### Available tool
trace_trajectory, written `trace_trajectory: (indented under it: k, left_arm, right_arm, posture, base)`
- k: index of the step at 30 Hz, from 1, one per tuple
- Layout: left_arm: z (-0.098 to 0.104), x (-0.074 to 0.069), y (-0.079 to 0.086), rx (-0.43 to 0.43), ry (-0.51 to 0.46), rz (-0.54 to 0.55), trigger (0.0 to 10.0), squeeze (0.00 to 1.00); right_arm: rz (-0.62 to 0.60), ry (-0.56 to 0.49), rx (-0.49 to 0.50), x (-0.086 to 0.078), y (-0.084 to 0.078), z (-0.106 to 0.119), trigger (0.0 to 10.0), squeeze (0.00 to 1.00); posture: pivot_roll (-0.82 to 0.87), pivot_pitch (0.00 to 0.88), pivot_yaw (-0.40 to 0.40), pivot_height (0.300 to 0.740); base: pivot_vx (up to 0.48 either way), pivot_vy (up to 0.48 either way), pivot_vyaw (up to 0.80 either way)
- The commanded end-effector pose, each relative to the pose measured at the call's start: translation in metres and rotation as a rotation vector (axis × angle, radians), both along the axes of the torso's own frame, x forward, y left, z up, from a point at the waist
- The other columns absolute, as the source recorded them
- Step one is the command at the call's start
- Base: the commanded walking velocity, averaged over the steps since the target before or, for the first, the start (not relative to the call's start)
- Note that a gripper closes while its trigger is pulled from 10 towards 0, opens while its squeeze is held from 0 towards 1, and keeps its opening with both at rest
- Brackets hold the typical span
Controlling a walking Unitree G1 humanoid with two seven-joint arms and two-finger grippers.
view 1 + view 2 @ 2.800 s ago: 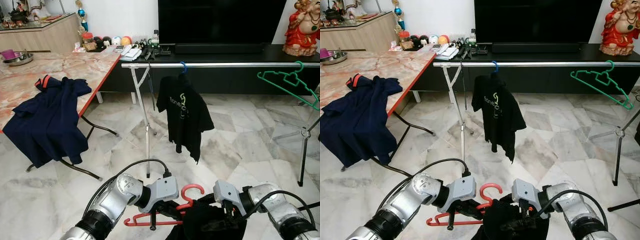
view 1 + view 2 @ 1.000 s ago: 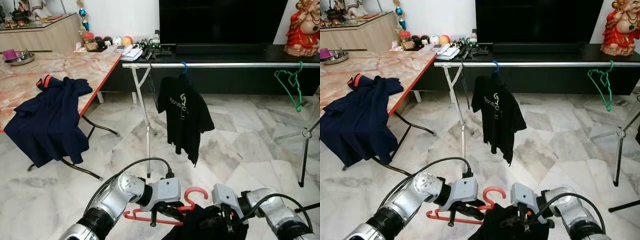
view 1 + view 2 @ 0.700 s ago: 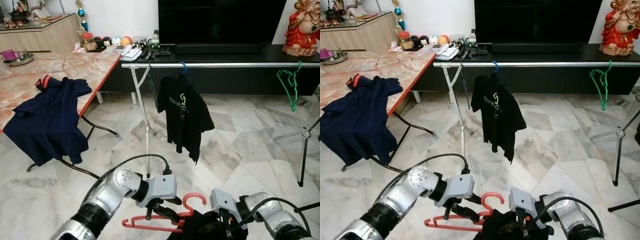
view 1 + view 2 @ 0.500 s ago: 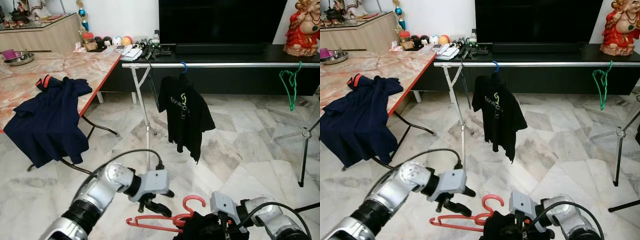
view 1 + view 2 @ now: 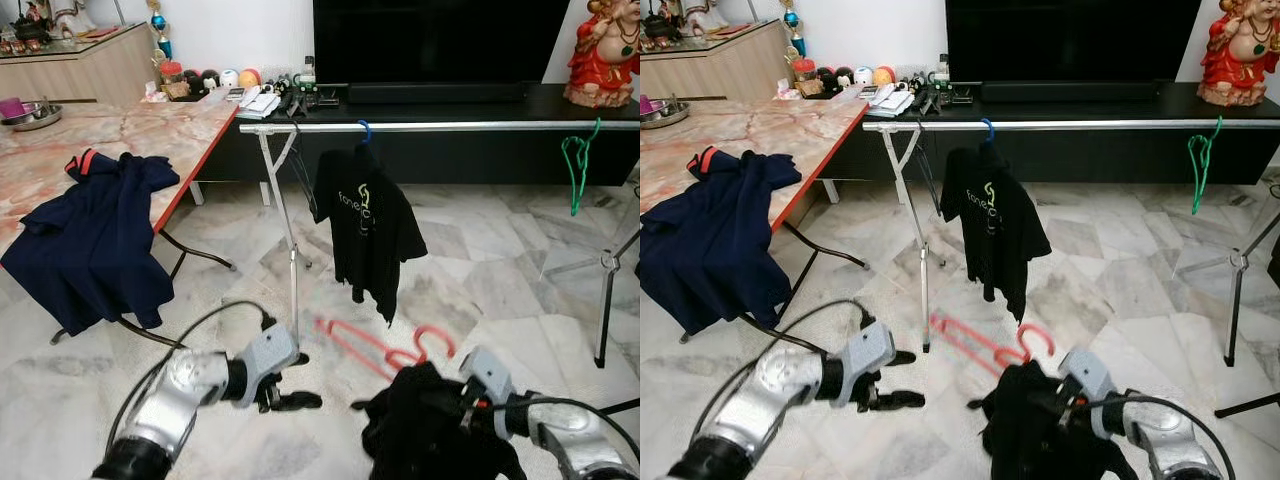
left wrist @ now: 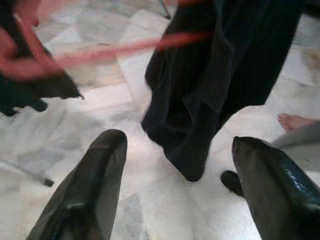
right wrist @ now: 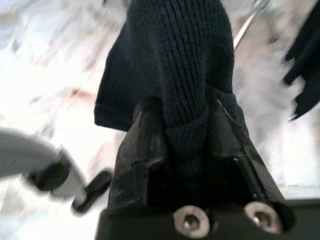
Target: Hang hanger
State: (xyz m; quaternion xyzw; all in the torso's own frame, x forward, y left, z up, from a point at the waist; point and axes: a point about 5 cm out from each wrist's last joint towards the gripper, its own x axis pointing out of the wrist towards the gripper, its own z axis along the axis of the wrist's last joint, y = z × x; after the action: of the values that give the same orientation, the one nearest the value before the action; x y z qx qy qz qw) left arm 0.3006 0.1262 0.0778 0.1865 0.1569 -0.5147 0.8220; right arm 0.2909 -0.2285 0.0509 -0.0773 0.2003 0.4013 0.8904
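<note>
Two grippers low over marble floor | right gripper [image 7: 182, 145] clenched on dark garment [image 5: 430, 425] carrying red hanger [image 5: 385, 350], hook tilted up, well below rail [image 5: 440, 126] | left gripper [image 5: 285, 385] released, fingers spread, apart from hanger | step, judged: carrying toward rail | next: raise hanger, hook over bare rail between black shirt [image 5: 370, 235] and green hanger [image 5: 575, 172]

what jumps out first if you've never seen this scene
Low in front, the right gripper has its jaws shut on a black garment with a red hanger sticking out of it, blurred. The left gripper hangs beside it, jaws open, holding nothing. Beyond them a silver rail carries a black shirt and a bare green hanger, and a navy shirt droops off the table on the left.
</note>
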Motion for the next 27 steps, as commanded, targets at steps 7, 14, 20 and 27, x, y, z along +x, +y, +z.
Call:
trace_trajectory:
  k: [7, 14, 20, 27]
  left_arm:
    - [-0.032, 0.003, -0.009, 0.067, -0.064, 0.195, 10.0, 0.00]
    - [-0.039, 0.012, -0.018, 0.119, -0.149, 0.312, 10.0, 0.00]
    - [-0.044, 0.011, -0.024, 0.190, -0.204, 0.297, 10.0, 0.00]
    - [-0.049, 0.008, -0.031, 0.201, -0.216, 0.263, 10.0, 0.00]
  right_arm:
    - [0.085, -0.173, 0.031, 0.021, 0.013, 0.050, 0.0, 0.00]
    - [0.175, -0.201, -0.035, 0.022, 0.020, 0.071, 0.0, 0.00]
    - [0.171, -0.204, -0.028, 0.025, 0.025, 0.078, 0.0, 0.00]
    - [0.194, -0.220, -0.021, 0.027, 0.037, 0.087, 0.0, 0.00]
  posture:
    - [-0.05, 0.040, 0.032, 0.740]
    - [-0.08, 0.021, 0.036, 0.740]
    - [-0.08, 0.010, 0.033, 0.740]
    - [-0.07, 0.003, 0.032, 0.740]
  base:
    - [0.000, 0.000, 0.00]
    - [0.000, 0.000, 0.00]
    - [0.000, 0.000, 0.00]
    - [0.000, 0.000, 0.00]
